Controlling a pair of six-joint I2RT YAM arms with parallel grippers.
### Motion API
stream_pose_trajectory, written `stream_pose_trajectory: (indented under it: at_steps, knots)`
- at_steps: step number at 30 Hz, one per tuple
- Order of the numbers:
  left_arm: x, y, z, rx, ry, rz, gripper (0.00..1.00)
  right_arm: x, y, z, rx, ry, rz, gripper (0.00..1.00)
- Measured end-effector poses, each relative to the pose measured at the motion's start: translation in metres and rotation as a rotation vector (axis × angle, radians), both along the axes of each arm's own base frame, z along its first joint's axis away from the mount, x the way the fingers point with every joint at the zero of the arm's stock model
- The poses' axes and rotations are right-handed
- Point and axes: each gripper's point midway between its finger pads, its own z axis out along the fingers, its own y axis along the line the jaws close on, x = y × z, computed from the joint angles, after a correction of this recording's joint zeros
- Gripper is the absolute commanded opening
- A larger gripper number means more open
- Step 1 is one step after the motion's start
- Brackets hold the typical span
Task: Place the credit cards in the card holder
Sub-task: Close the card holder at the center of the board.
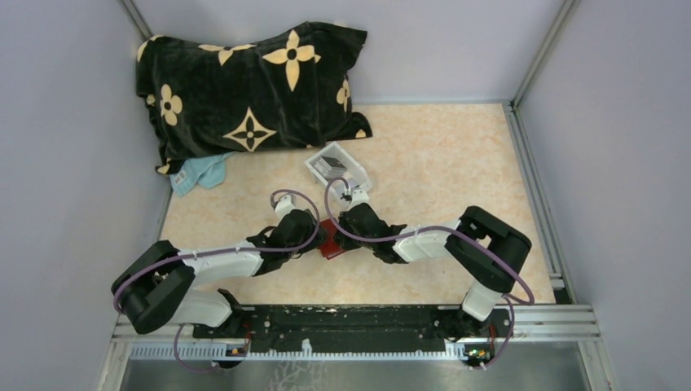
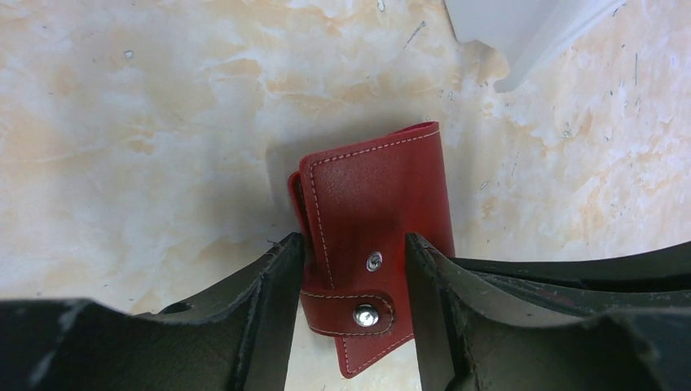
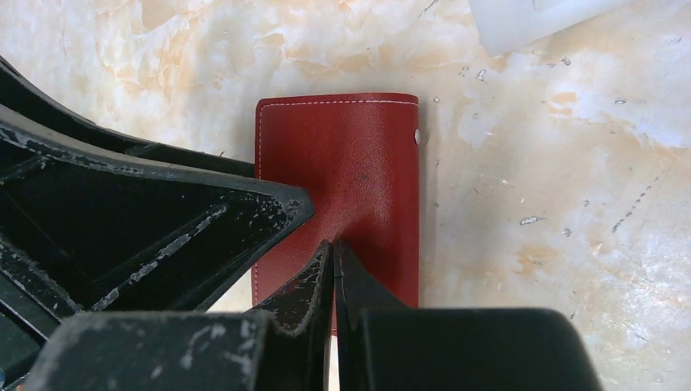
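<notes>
The red card holder (image 1: pixel 330 243) lies closed on the table between my two grippers. In the left wrist view the card holder (image 2: pixel 375 195) shows its snap strap, and my left gripper (image 2: pixel 356 244) is open, one finger at the holder's left edge and the other over its right part. In the right wrist view my right gripper (image 3: pixel 334 244) is shut, its tips over the holder's red cover (image 3: pixel 350 155). Greyish credit cards (image 1: pixel 332 165) lie in a small white tray (image 1: pixel 356 173) just beyond the grippers.
A black pillow (image 1: pixel 253 90) with tan flower patterns fills the back left corner, with a light blue cloth (image 1: pixel 200 173) at its front edge. The tray's white corner shows at the top of the left wrist view (image 2: pixel 521 32) and the right wrist view (image 3: pixel 530 16). Walls enclose the table.
</notes>
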Motion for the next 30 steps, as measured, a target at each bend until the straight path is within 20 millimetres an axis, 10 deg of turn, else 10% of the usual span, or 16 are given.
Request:
stream_pose_trajectory:
  at_steps: [22,30]
  knots:
    - [0.002,-0.007,0.0,-0.025,-0.005,-0.008,0.57,-0.021,-0.032,0.048,-0.094,-0.1,-0.007,0.23]
    - [-0.005,0.006,0.004,0.027,0.006,-0.007,0.61,-0.042,-0.042,0.037,-0.156,-0.09,-0.008,0.22]
